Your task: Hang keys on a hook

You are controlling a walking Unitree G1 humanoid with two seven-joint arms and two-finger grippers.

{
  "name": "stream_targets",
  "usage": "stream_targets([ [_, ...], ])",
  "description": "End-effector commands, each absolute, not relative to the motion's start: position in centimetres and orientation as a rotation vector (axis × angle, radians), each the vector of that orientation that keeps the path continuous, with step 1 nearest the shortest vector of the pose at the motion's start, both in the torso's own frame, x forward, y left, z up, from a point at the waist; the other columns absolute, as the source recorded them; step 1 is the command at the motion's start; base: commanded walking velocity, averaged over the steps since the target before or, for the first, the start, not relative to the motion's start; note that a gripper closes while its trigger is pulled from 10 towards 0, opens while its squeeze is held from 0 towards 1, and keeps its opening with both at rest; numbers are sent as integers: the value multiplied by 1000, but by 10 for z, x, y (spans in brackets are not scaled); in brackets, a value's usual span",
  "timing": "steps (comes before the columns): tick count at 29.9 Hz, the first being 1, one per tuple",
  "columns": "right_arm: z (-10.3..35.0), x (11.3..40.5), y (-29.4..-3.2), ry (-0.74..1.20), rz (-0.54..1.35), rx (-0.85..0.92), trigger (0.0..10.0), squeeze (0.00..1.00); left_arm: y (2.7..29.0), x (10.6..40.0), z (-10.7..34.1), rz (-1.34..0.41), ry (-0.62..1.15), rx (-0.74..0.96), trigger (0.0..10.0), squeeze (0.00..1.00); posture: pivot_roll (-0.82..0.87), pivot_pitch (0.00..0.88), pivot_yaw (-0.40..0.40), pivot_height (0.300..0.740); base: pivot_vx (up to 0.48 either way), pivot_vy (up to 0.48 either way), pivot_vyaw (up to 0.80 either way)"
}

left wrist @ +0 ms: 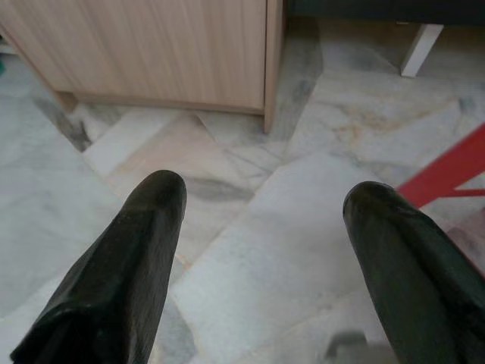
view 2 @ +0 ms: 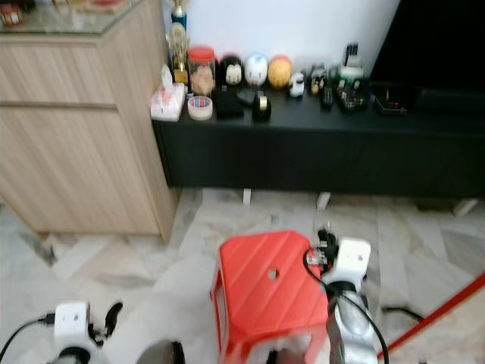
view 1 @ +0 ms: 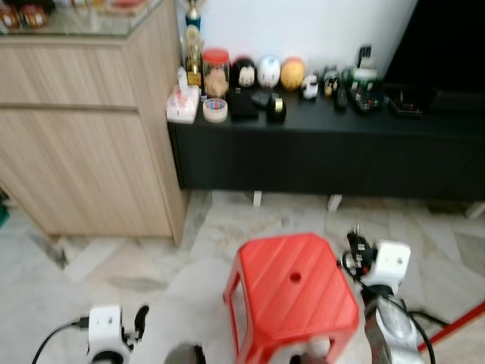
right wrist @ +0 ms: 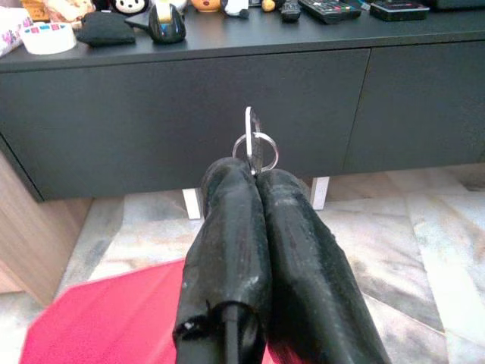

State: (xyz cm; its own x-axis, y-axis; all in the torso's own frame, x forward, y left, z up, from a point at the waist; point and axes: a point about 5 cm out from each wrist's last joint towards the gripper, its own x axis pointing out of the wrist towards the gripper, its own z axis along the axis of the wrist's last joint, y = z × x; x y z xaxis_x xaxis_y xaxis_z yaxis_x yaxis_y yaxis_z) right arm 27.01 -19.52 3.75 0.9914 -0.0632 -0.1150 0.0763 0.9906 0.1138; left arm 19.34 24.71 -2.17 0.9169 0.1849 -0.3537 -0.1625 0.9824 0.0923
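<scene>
Now my right gripper [right wrist: 256, 173] is clamped on the keys [right wrist: 254, 148], held up over the red stool [view 1: 292, 292].

My right fingers [right wrist: 227, 227] press together with the key ring and a key blade sticking out past their tips, facing the long black cabinet [view 1: 333, 155] with its clutter of figurines and a tape roll [view 1: 215, 110]. My left gripper [left wrist: 258, 208] hangs low over the marble floor [left wrist: 250, 250], its fingers spread wide apart, near the wooden cupboard [view 1: 83, 129].
</scene>
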Motion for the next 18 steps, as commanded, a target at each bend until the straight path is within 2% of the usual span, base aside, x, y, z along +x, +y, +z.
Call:
stream_targets([
  [1, 43, 273, -193, 95, -69, 135, 10000, 0, 249, 192, -25, 182, 381, 62, 10000, 0, 56, 0, -33, 727, 0, 0, 0],
  [7, 32, 275, -182, 157, -51, 219, 10000, 0, 247, 196, -34, 197, 434, 50, 10000, 0, 63, 0, -40, 740, 0, 0, 0],
  [18, 25, 274, -182, 191, -53, 211, 10000, 0, 245, 198, -38, 197, 460, 43, 10000, 0, 68, 0, -47, 740, 0, 0, 0],
])
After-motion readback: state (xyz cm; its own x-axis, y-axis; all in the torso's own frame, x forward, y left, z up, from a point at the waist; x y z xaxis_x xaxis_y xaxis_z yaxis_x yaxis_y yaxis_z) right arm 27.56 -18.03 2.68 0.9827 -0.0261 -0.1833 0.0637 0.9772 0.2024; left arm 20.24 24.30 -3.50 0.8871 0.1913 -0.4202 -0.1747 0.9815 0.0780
